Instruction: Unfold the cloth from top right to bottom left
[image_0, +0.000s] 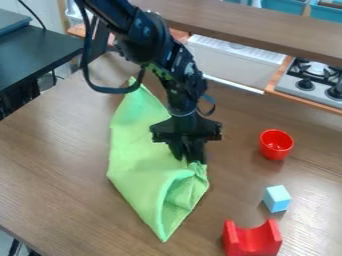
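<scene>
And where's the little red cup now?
In the camera view, the red cup is toward the right side of the table, just above the light blue block and right of the gripper.

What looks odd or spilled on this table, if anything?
Nothing looks spilled or damaged. Only the green cloth stands out: it lies folded over and puckered just under the gripper, leaving a hollow pocket near its lower tip. That probably comes with being unfolded. The red bowl sits upright.
</scene>
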